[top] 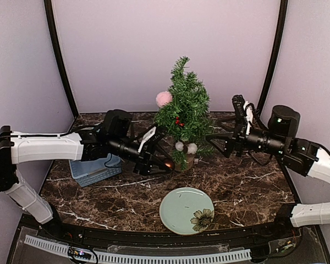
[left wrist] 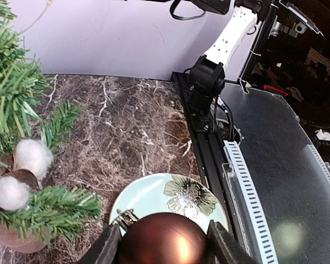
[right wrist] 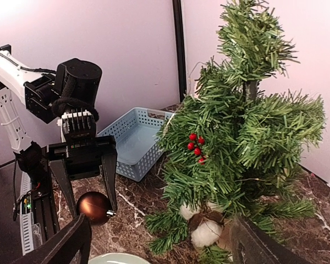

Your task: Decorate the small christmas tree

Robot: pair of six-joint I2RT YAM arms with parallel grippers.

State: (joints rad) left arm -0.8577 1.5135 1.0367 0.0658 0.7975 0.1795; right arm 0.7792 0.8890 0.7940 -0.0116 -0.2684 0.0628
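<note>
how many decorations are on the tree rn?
3 visible: pink pom-pom upper left on the small christmas tree, red berry cluster mid-front, white cotton puffs low at the front. Back side is hidden. The brown bauble is in the left gripper, not hung.

We see brown bauble (left wrist: 162, 242) cut by bottom edge in left wrist view, small christmas tree (left wrist: 11, 93) cropped at left. Plate (right wrist: 118, 258) mere sliver in right wrist view. Blue basket (top: 96, 173) partly hidden behind left arm (top: 44, 147).
</note>
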